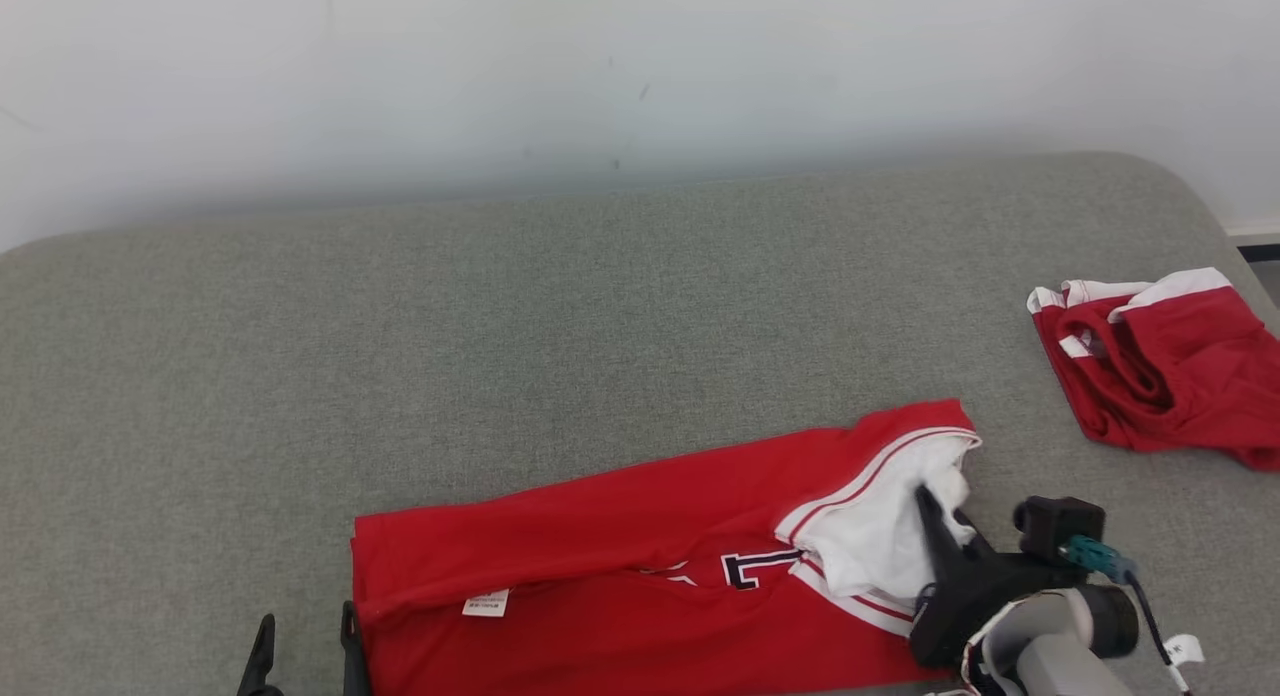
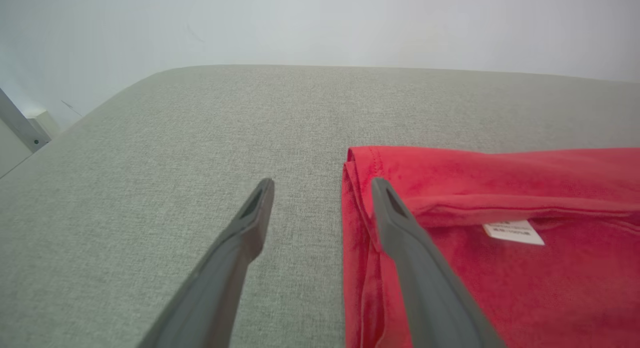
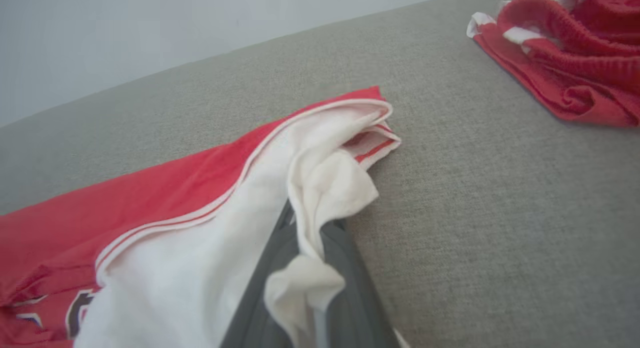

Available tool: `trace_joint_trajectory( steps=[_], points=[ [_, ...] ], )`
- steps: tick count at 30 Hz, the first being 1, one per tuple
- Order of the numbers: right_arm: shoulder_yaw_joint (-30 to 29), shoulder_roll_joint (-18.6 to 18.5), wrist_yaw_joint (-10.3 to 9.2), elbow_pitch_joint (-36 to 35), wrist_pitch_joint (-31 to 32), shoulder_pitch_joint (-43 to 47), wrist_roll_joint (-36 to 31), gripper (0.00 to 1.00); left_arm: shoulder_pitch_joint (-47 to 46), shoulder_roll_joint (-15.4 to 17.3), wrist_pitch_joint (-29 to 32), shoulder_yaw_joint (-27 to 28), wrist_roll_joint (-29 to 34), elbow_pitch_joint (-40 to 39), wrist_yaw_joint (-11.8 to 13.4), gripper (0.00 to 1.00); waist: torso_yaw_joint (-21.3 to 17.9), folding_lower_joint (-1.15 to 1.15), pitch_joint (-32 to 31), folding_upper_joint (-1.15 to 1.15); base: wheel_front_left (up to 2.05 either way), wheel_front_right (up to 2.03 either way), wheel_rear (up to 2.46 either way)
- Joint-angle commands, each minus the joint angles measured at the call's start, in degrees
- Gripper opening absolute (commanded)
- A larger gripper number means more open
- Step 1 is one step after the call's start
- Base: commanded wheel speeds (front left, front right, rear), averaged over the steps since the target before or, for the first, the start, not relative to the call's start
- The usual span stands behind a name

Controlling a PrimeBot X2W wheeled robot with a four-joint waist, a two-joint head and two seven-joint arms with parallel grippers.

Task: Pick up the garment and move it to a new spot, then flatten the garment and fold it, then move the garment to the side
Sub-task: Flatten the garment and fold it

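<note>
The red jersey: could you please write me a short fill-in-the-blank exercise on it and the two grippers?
1. The right gripper is shut on the jersey's ____ fabric.
2. The left gripper stands ____ at the jersey's other end.
3. In the head view, a second red garment lies to the jersey's ____.
Missing words: white; open; right.

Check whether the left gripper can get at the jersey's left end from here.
Probably yes. The left gripper is open, its jaws astride the end of the jersey, one over red cloth, one over bare cushion; nothing lies between.
</note>
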Motion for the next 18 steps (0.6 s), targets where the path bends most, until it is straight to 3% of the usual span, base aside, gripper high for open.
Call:
trace_joint_trajectory(
  steps=[1, 8, 18],
  points=[
    [1.65, 0.24, -0.18, -2.15, 0.35, 1.21, 0.56, 0.0, 0.3, -0.07, -0.16, 0.03, -0.79, 0.21, -0.01, 1.0, -0.26, 0.0, -0.28, 0.0, 0.0, 0.0, 0.0],
    [6.94, 0.22, -0.17, -10.63, 3.05, 3.18, 1.35, 0.0, 1.08, -0.07, -0.16, -0.14, -1.17, 0.41, -0.16, 1.0, -0.28, 0.0, -1.1, 0.0, 0.0, 0.0, 0.0],
    [19.45, 1.07, -0.17, -23.28, 12.19, 7.56, 4.32, 0.0, 1.38, -0.07, -0.16, -1.61, -1.66, 0.63, -0.73, 1.0, 2.22, 0.0, -2.02, 0.0, 0.0, 0.0, 0.0]
  ],
)
